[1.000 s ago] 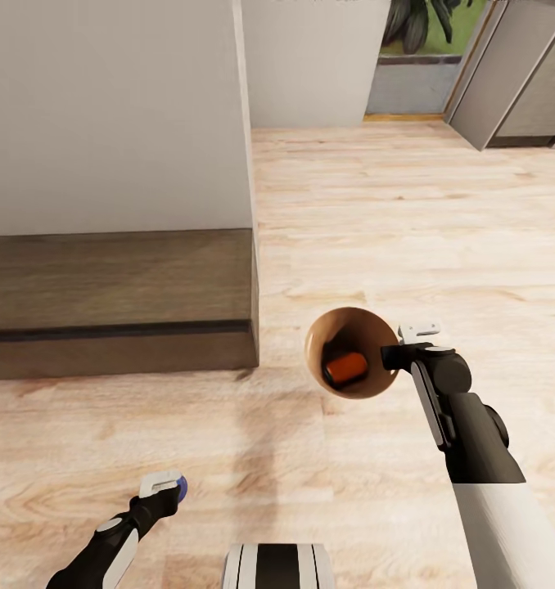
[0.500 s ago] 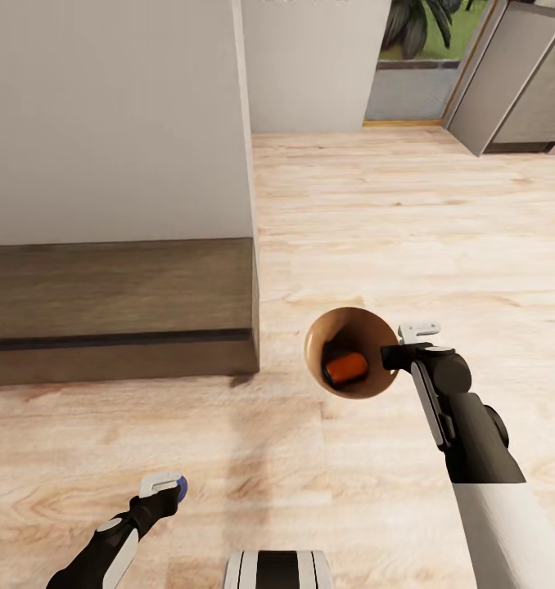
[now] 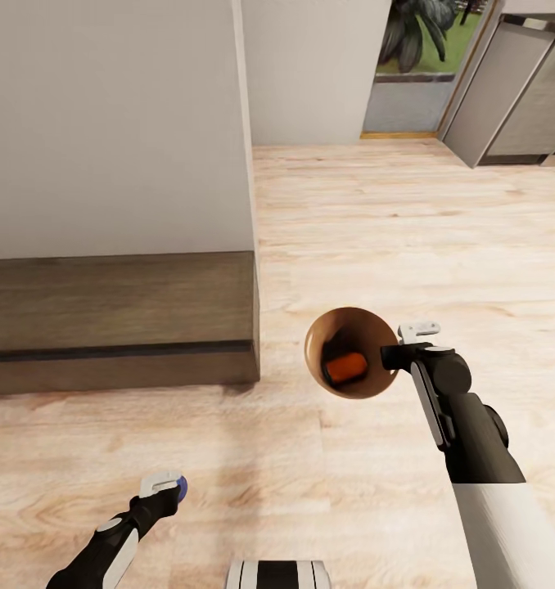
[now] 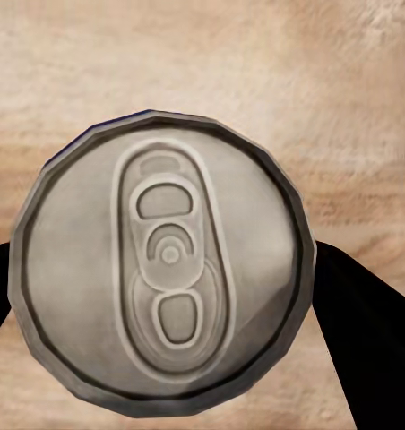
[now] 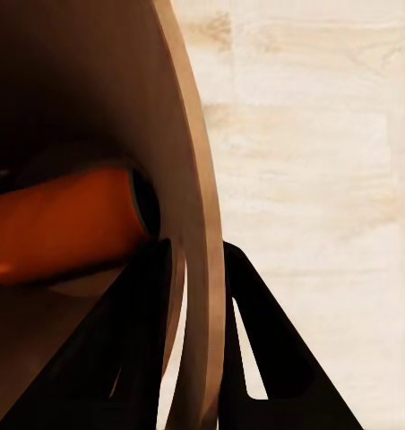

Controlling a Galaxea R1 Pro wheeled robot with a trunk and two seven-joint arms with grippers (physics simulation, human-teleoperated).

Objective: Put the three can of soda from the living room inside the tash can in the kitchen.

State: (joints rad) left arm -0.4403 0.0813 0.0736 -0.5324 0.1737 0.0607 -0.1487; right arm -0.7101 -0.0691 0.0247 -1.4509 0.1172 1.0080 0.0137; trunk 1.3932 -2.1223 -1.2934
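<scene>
My right gripper (image 3: pixel 392 354) is shut on the rim of the tash can (image 3: pixel 374 384), a round copper-brown bin held above the wood floor. One orange can of soda (image 3: pixel 345 367) lies on its side inside it. The right wrist view shows the bin's wall (image 5: pixel 198 206) pinched between the dark fingers (image 5: pixel 144 305), with the orange can (image 5: pixel 59 224) behind it. Low at the left, my left gripper (image 3: pixel 167 487) is shut on the dark blue can of soda (image 3: pixel 180 488). Its silvery top (image 4: pixel 167 260) faces the left wrist camera between the fingers (image 4: pixel 364 322).
A low dark-wood cabinet (image 3: pixel 114 319) under a white wall (image 3: pixel 114 123) stands at the left. Light wood floor (image 3: pixel 392 221) stretches ahead to a doorway with a plant (image 3: pixel 417 37). Grey cabinet fronts (image 3: pixel 507 98) stand at the far right. My base (image 3: pixel 277 574) shows below.
The whole picture has shifted: the cabinet and floor slid down in the head view, so the camera has moved. Both grippers keep their holds and places.
</scene>
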